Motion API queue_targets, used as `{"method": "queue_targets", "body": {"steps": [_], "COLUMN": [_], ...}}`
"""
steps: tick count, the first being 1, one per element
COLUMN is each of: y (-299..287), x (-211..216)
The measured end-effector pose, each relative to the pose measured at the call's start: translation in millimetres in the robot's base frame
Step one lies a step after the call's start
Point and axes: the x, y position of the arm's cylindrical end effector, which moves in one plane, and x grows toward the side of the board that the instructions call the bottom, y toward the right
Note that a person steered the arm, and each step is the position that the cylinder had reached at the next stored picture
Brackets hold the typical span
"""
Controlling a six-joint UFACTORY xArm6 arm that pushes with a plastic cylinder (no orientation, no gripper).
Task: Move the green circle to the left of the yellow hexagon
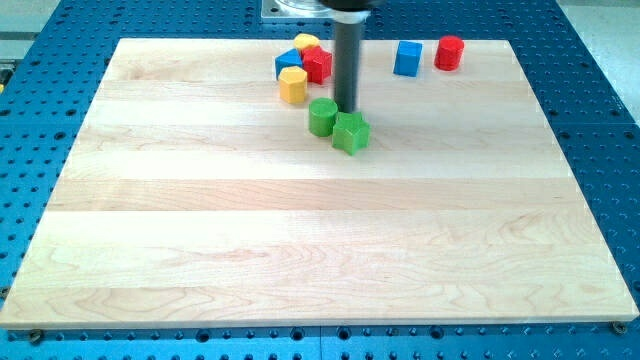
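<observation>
The green circle (322, 117) stands on the wooden board, just below and right of the yellow hexagon (292, 86). A green star-shaped block (351, 132) touches the green circle's lower right side. My tip (346, 108) is at the end of the dark rod, just to the upper right of the green circle and right above the green star block, close to both.
A blue block (289, 62), a red block (318, 64) and a yellow block (307, 42) cluster above the yellow hexagon. A blue cube (407, 58) and a red cylinder (449, 52) stand at the view's top right. The board (300, 250) lies on a blue perforated table.
</observation>
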Motion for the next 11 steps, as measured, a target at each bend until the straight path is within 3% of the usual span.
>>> {"method": "queue_targets", "body": {"steps": [2, 3, 4, 5, 6, 7, 8, 10, 11], "y": [-45.0, -113.0, -101.2, -134.6, -164.4, -146.7, -187.9, -185.0, -206.3], "x": [35.7, 63.6, 79.2, 83.1, 60.0, 92.7, 98.0, 44.6, -13.1]}}
